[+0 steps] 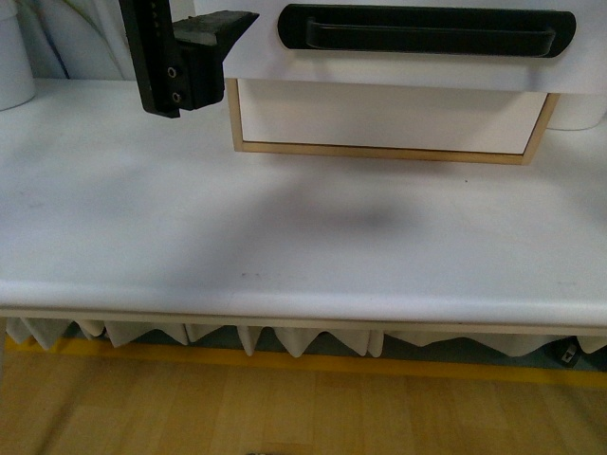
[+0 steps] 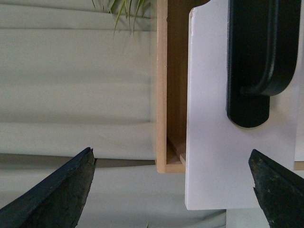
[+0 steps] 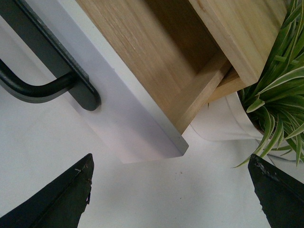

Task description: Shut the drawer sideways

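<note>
The drawer (image 1: 379, 71) has a white front and a long black bar handle (image 1: 427, 30). It stands pulled out of its light wooden frame (image 1: 379, 152) at the back of the table. My left gripper (image 1: 213, 33) is open and empty beside the drawer's left end. In the left wrist view the drawer front (image 2: 213, 156) lies between my open left gripper's (image 2: 173, 190) fingers (image 2: 61, 194), apart from them. My right gripper (image 3: 173, 190) is open and empty, out of the front view. It looks at the drawer's other end (image 3: 123, 123) and wooden side (image 3: 156, 61).
A plain white drawer front (image 1: 389, 116) without a handle sits below in the same frame. A green plant (image 3: 280, 95) in a white pot (image 3: 223, 118) stands right of the cabinet. A white container (image 1: 14, 57) stands far left. The white table (image 1: 285, 237) ends at a front edge.
</note>
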`<move>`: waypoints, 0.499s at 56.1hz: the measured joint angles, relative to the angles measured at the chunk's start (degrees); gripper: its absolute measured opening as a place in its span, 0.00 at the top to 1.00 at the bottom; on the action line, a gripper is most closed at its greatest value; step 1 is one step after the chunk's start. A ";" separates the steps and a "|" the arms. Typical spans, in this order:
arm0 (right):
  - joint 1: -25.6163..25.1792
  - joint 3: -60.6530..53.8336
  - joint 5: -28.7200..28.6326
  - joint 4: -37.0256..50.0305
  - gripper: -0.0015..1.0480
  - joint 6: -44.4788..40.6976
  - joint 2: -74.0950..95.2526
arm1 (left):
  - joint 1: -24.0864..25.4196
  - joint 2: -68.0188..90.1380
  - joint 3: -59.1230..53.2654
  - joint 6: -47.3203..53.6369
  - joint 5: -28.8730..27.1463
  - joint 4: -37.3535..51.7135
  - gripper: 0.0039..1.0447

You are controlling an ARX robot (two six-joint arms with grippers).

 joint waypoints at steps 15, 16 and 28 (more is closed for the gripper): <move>0.17 1.44 1.01 1.57 0.09 -0.70 1.90 | 0.00 1.92 2.73 0.61 0.26 -0.59 0.06; 0.17 1.49 1.03 1.79 0.09 -0.74 2.08 | 0.00 2.12 2.95 0.63 0.28 -0.59 0.06; 0.17 1.73 1.70 3.98 0.09 -0.87 3.39 | -0.02 3.41 4.42 1.03 0.44 -1.05 0.06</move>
